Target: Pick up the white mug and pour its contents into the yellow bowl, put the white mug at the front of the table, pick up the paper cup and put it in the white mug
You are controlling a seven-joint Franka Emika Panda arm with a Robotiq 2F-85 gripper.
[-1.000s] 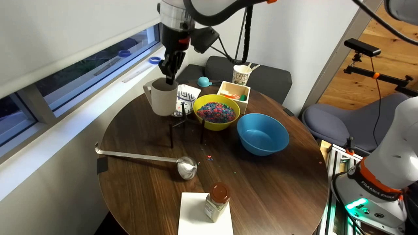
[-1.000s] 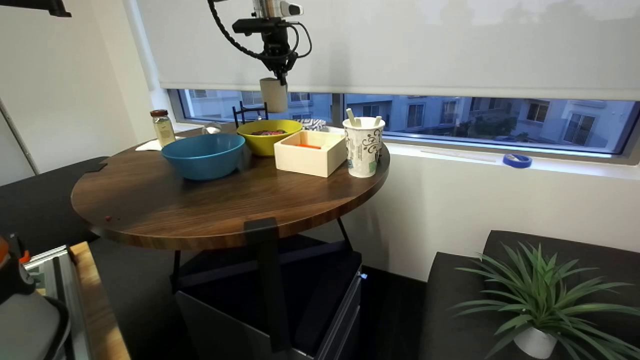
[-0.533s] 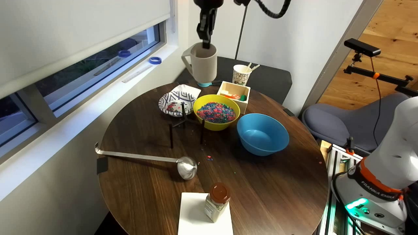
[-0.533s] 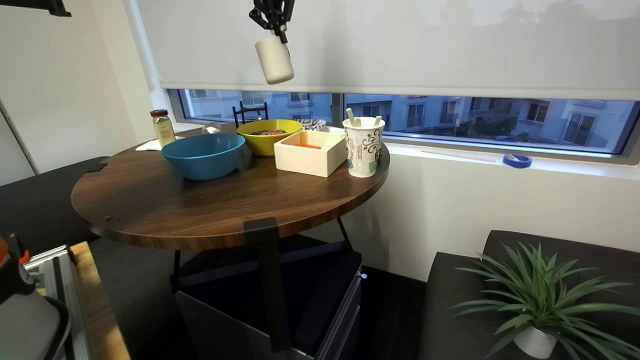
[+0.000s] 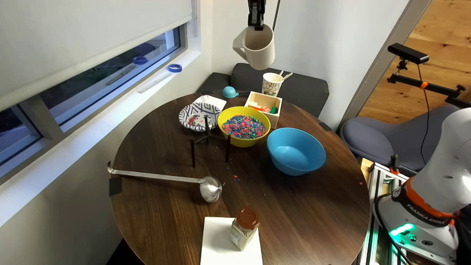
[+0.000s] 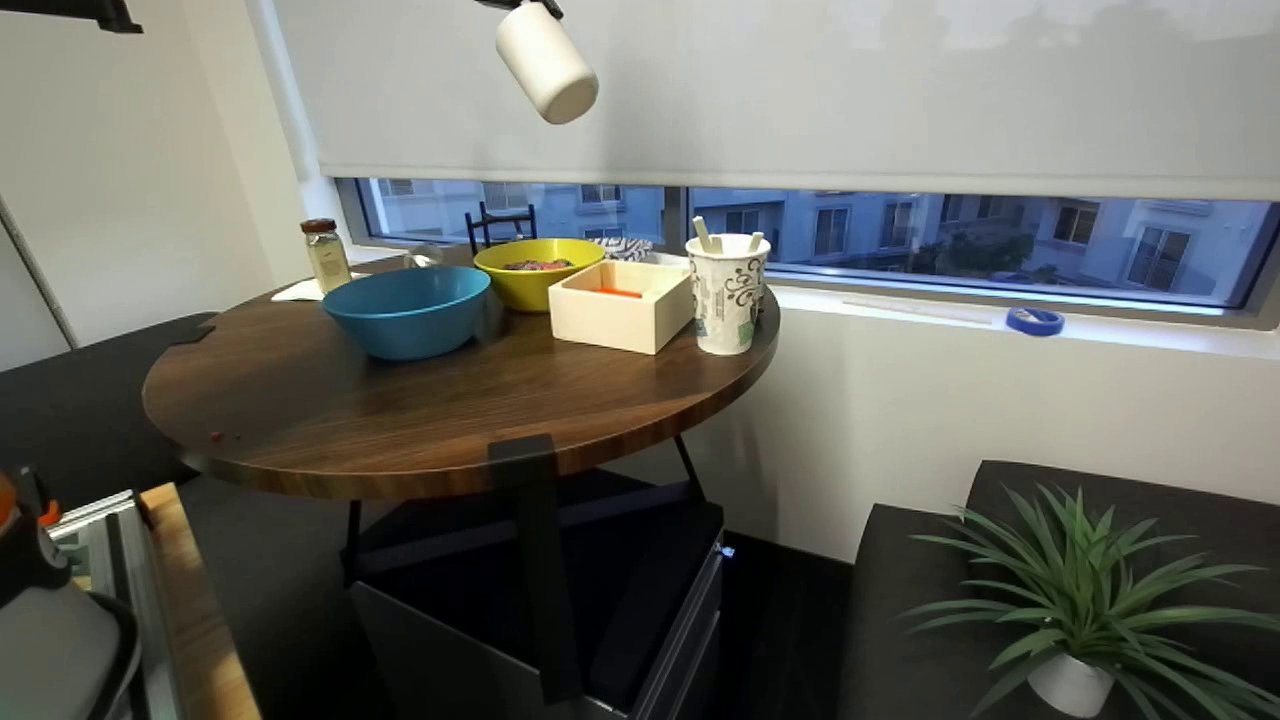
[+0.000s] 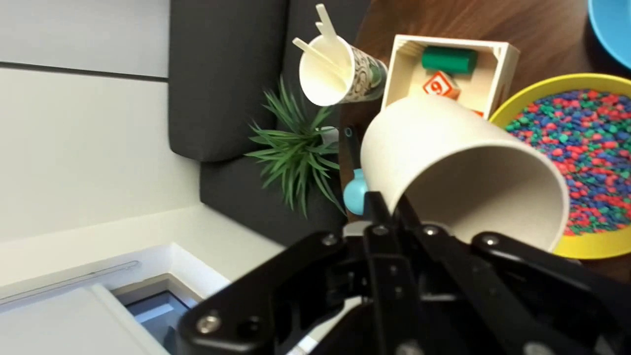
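My gripper [image 5: 257,27] is shut on the rim of the cream white mug [image 5: 265,55], one finger inside and one outside. The mug hangs high above the table [image 5: 294,209], tilted, its base raised to one side; it also shows in an exterior view [image 6: 545,65] and the wrist view [image 7: 419,133]. No contents show in the visible part of its inside. The yellow bowl [image 5: 241,142] is below and to one side, holding small multicoloured pellets. The only paper cup [image 5: 271,84] in view is whitish with a printed pattern; it holds sticks and stands at the table's edge.
Beside the yellow bowl are a wooden box [image 5: 274,118] with blocks, a blue bowl [image 5: 296,158], a patterned bowl [image 5: 197,108] and a black three-legged stand [image 5: 206,137]. A metal ladle [image 5: 211,189], a jar [image 5: 243,232] and a teal scoop [image 5: 229,92] also lie on the table.
My gripper has carried the mug upward and, in an exterior view, rightward from beside the patterned bowl. The mug has gone from nearly upright to clearly tilted. The table's things have not moved.
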